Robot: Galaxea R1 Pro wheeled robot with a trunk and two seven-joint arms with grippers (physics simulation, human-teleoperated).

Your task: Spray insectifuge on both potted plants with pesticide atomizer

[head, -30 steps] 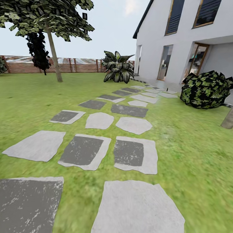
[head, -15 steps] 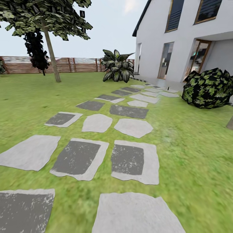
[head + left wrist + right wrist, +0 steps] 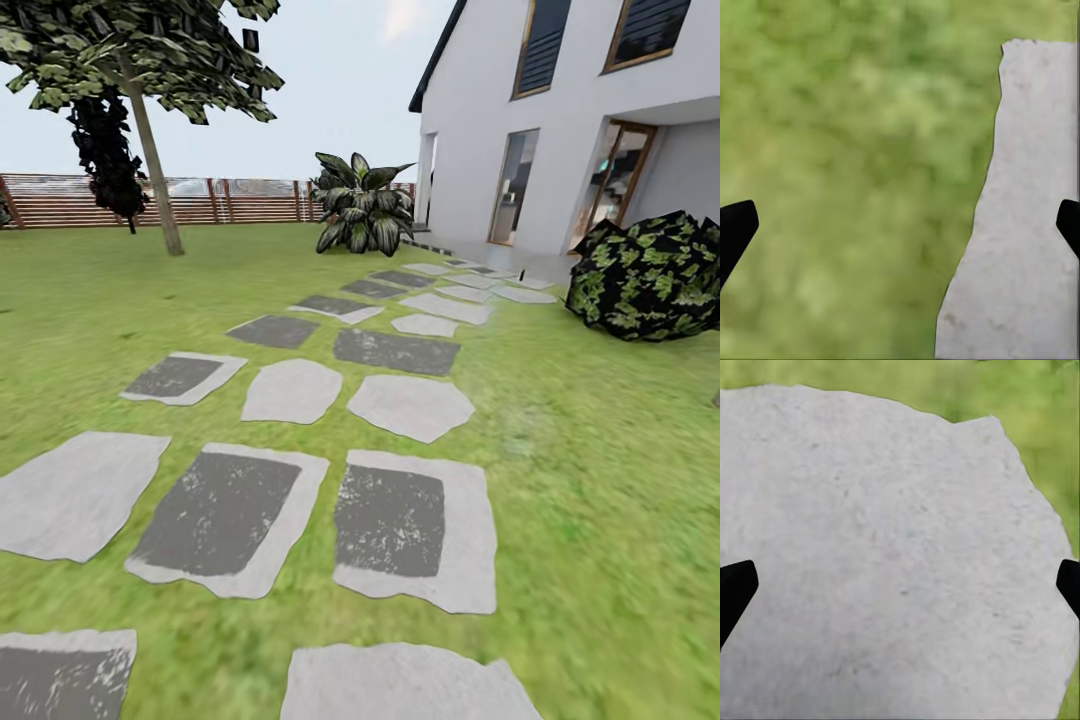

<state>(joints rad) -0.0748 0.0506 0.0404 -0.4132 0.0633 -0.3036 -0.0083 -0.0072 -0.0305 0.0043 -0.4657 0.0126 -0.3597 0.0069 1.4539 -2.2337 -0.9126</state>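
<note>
garden lawn (image 3: 610, 480): stepping-stone path (image 3: 400, 405) running to white house (image 3: 560, 130); tree (image 3: 140, 90), wooden fence (image 3: 230, 200), dark shrub (image 3: 650, 275). left gripper (image 3: 900, 232) fingers spread over grass; right gripper (image 3: 900, 592) fingers spread over pale slab (image 3: 885, 562), empty.

head: forward along stepping stones (image 3: 390, 520) | wrists: downward, close

A green lawn (image 3: 610, 480) spreads under pale daylight, crossed by a path of grey stepping stones (image 3: 415, 525) that runs toward a white house (image 3: 570, 110) with tall glazed doors and dark upper windows. A wooden fence (image 3: 230, 200) closes the far edge. A thin-trunked tree (image 3: 150, 150) stands near it, a broad-leaved shrub (image 3: 362, 205) beside the house corner, and a dark bush (image 3: 650, 275) by the doors.
</note>
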